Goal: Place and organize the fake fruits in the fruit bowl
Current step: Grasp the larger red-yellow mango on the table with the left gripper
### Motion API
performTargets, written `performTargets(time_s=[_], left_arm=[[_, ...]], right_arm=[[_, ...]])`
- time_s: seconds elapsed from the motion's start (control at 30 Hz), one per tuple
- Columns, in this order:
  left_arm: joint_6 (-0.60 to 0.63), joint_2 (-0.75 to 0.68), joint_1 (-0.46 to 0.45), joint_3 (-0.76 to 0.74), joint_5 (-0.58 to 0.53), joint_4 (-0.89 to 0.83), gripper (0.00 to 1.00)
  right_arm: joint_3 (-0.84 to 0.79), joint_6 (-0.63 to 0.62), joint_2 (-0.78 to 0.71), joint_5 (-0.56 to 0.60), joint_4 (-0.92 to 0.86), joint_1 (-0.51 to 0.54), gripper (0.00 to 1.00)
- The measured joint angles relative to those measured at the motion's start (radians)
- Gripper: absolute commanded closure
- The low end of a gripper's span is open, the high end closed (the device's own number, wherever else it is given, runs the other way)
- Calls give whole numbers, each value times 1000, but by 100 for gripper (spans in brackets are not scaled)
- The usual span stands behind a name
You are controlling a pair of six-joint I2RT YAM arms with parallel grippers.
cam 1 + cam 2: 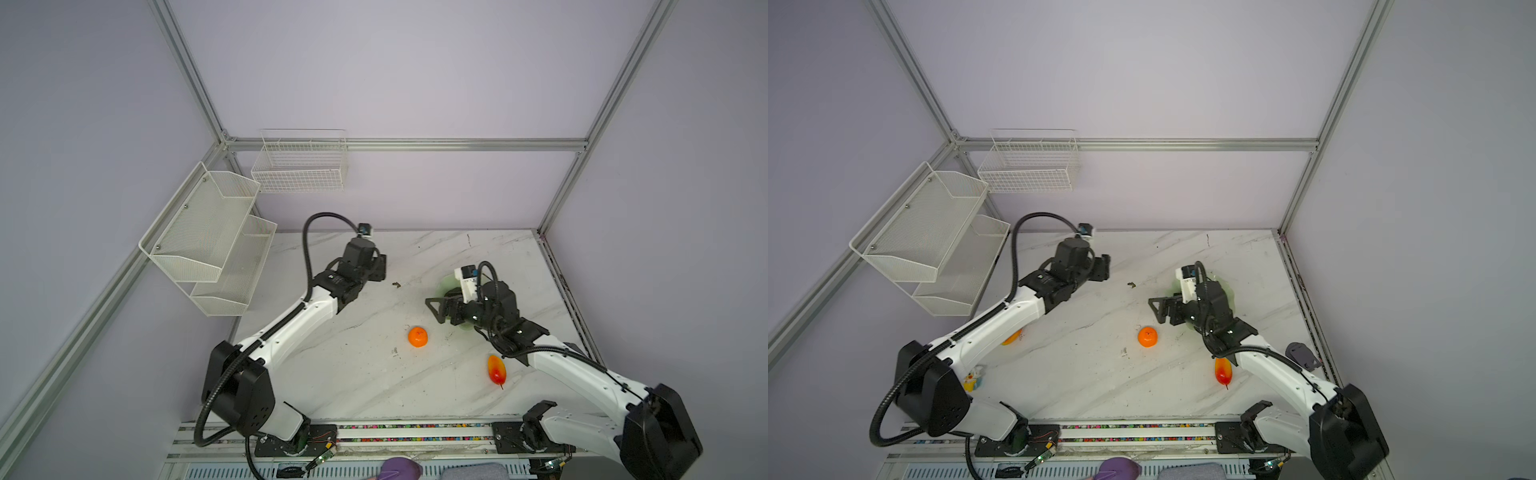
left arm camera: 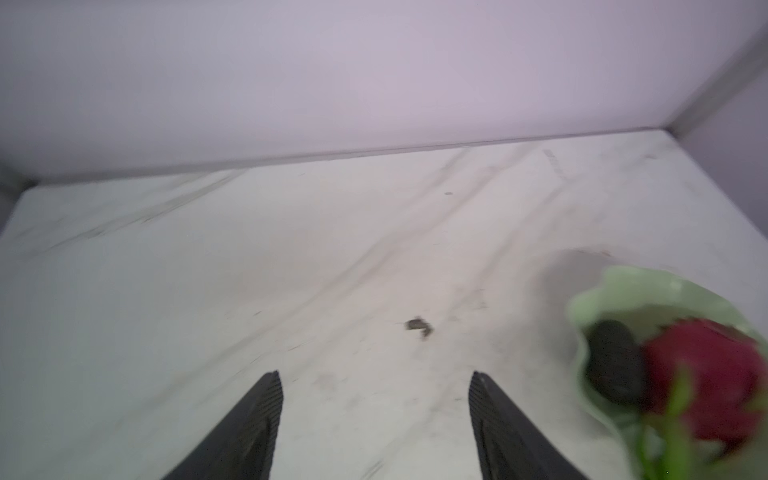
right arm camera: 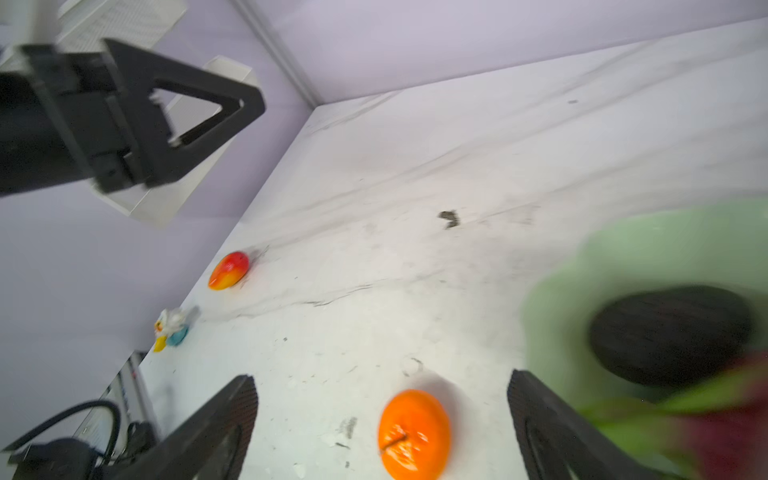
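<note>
The pale green fruit bowl (image 2: 615,286) holds a dark avocado (image 2: 615,365) and a magenta dragon fruit (image 2: 706,374); in both top views the right arm covers most of the bowl (image 1: 451,282). My right gripper (image 3: 380,380) hangs open beside the bowl (image 3: 644,257), above an orange tangerine (image 3: 413,434) (image 1: 417,336) that lies on the table. A red-yellow mango (image 1: 496,370) lies by the right forearm. Another mango (image 3: 228,270) (image 1: 1011,337) lies at the table's left edge, under the left arm. My left gripper (image 2: 376,374) (image 1: 376,268) is open and empty over bare table at the back left.
White wire baskets (image 1: 208,241) (image 1: 299,166) hang on the left and back walls. A small yellow toy figurine (image 3: 172,328) (image 1: 971,380) stands at the table's left edge. A dark scrap (image 1: 396,284) lies between the grippers. Metal frame posts stand at the table's corners.
</note>
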Motion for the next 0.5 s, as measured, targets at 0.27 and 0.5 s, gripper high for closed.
performTargets(time_s=[0.27,0.5], left_arm=[[-135,-114,318,-276,-97,-223,12],[-144,-56,407,-281,-113,-269,11]], right_arm=[[19,27,273,-31,214,215,3],[19,19,282,-39,256,224,3]])
